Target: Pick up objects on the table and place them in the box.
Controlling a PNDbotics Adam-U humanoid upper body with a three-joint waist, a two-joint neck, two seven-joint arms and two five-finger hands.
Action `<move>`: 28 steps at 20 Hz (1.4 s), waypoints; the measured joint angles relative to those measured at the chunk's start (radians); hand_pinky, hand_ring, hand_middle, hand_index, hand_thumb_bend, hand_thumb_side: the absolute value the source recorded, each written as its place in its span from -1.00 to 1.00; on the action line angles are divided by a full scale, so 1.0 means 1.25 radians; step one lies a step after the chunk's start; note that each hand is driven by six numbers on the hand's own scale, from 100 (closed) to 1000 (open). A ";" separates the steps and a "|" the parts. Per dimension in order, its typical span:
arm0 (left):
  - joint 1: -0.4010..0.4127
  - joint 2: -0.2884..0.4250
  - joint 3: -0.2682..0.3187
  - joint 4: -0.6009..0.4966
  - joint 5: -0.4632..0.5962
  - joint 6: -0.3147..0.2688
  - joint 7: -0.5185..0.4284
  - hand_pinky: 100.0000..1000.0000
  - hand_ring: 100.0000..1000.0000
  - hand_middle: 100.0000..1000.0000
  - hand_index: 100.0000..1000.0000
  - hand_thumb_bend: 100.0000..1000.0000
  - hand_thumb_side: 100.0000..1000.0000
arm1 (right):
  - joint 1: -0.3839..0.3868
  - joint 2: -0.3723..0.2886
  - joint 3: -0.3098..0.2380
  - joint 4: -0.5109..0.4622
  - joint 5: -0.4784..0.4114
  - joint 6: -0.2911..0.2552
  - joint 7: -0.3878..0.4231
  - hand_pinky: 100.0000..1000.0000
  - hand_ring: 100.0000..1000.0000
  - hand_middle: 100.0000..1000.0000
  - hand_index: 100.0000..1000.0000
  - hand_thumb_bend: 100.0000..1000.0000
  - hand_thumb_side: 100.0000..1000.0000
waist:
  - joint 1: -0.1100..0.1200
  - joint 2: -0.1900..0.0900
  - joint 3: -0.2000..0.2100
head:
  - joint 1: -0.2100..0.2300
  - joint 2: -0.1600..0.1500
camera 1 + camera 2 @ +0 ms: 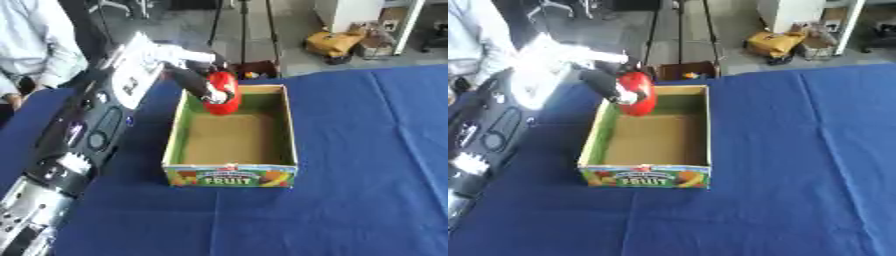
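A red rounded object [225,93] hangs over the far left part of the cardboard fruit box [232,177], above its rim. My left hand [194,81] is shut on it, dark fingers curled round its left side, and the arm reaches in from the lower left along the table's edge. The box stands open in the middle of the blue table [367,150], and its floor shows nothing else inside. My right hand appears in neither view.
My left arm [87,130] fills the left side of the table. Beyond the far edge are a small dark crate [255,69], tripod legs [243,30], a yellow bag [332,42] and a person standing at the far left [35,45].
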 measured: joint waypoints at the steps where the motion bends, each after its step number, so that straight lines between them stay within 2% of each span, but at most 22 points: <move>1: 0.002 -0.004 0.000 0.006 -0.008 -0.002 0.001 -0.61 -0.19 -0.05 0.19 -1.00 -0.32 | -0.002 0.000 0.000 0.000 0.000 0.000 0.000 0.34 0.44 0.27 0.59 -1.00 0.76 | 0.000 0.001 -0.001 | 0.001 0.000; 9: 0.018 -0.034 -0.001 0.032 -0.054 -0.022 0.036 -0.68 -0.26 -0.09 0.18 -1.00 -0.33 | -0.003 0.001 0.000 0.000 -0.001 -0.001 0.001 0.34 0.44 0.27 0.59 -1.00 0.76 | 0.000 0.006 -0.006 | 0.004 -0.001; 20: 0.045 -0.036 -0.011 0.042 -0.064 -0.026 0.084 -0.66 -0.25 -0.08 0.19 -1.00 -0.33 | -0.006 0.007 0.000 0.000 -0.001 0.001 0.003 0.34 0.44 0.26 0.59 -1.00 0.76 | 0.003 0.009 -0.007 | 0.001 -0.009; 25: 0.046 -0.042 -0.015 0.047 -0.065 -0.028 0.086 -0.64 -0.22 -0.08 0.20 -1.00 -0.33 | -0.009 0.007 0.000 0.000 -0.001 0.001 0.003 0.34 0.44 0.26 0.59 -1.00 0.76 | 0.003 0.013 -0.009 | 0.001 -0.009; 28: 0.046 -0.043 -0.015 0.049 -0.065 -0.030 0.085 -0.56 -0.10 -0.02 0.28 -1.00 -0.31 | -0.009 0.007 0.000 0.000 -0.001 0.001 0.003 0.34 0.44 0.26 0.59 -1.00 0.76 | 0.004 0.013 -0.012 | 0.001 -0.012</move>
